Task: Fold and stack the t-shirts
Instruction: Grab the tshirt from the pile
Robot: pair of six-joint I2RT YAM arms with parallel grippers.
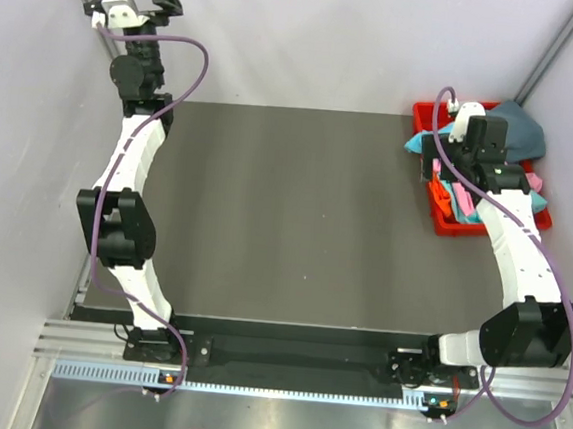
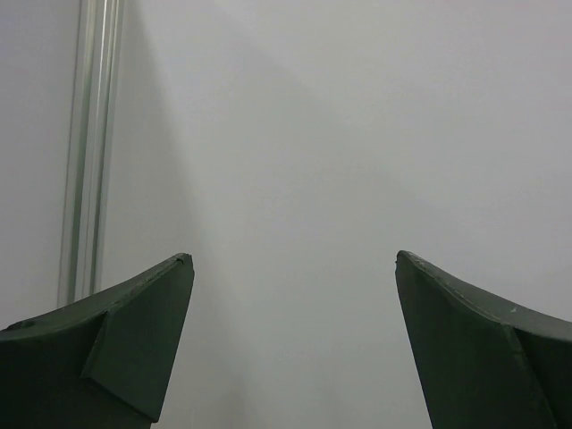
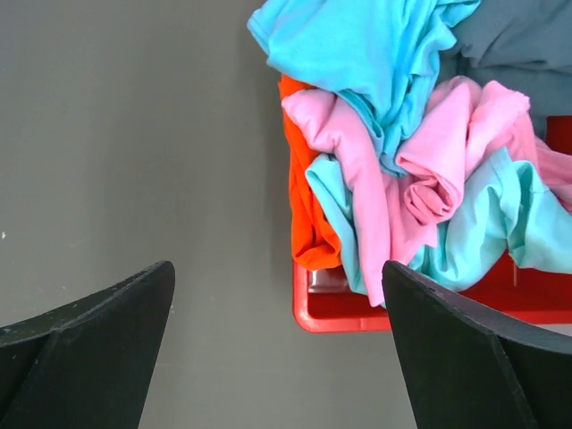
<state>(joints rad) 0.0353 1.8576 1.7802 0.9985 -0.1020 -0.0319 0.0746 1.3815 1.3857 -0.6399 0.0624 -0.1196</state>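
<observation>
T-shirts (image 3: pixel 420 152) are lying heaped in the red bin (image 3: pixel 357 317) at the far right corner of the table (image 1: pixel 286 225), just ahead and rightward of the right gripper (image 3: pixel 277 273) hovering spread and empty, while the left gripper (image 2: pixel 295 264), also spread, is hanging well apart.

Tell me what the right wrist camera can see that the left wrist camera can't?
Only the right wrist: turquoise, pink and orange cloth t-shirts heaped in a red plastic bin on the dark grey table. Only the left wrist: a plain white wall and a silver metal post. Both: the left tool and right tool, black, open, empty.
</observation>
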